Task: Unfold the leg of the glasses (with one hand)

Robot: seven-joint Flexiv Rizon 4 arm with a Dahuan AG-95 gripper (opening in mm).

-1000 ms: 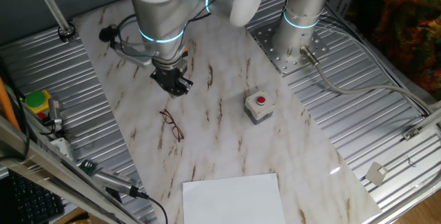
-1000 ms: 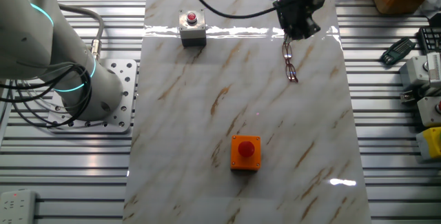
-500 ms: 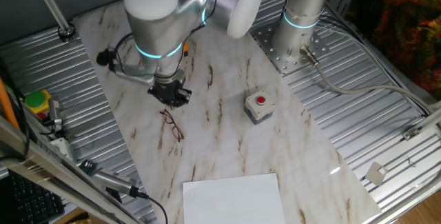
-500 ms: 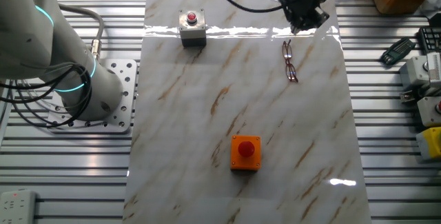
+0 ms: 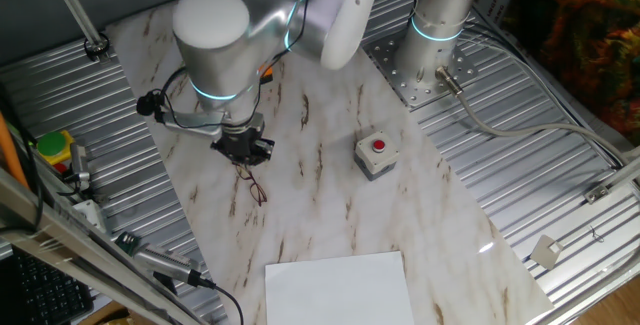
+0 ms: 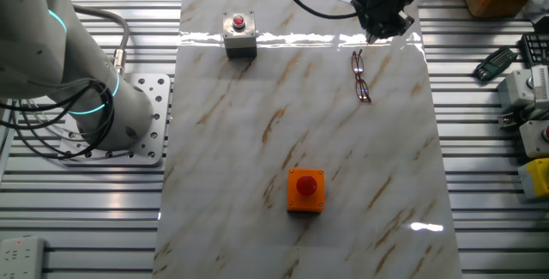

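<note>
Black and compact, the end effector (image 5: 243,148) hangs from a thick silver arm (image 5: 212,30) well above the near end of the small reddish-brown wire-framed glasses (image 5: 251,183). Over the last second it has slid across the table and sunk lower, from a spot well short of the spectacles to one above their upper tip. Its two fingers are clear of the frame, but too dark and small for me to tell whether they are spread or pressed together. From the other fixed view the end effector (image 6: 383,17) sits at the far edge of the slab, just beyond the glasses (image 6: 361,75), which lie flat in the same place as a second ago. My reading is that the approach is still under way and the leg has not yet been swung out.

White marble-patterned board (image 5: 330,215) with brown veins forms the table top, laid on ribbed aluminium rails. A small grey box with a red button (image 5: 375,154) stands well to the side of the glasses. An orange box with a red button (image 6: 305,190) sits farther away, and a blank white sheet of paper (image 5: 338,288) lies at one end. Cables and spare hardware crowd the margins around the table.
</note>
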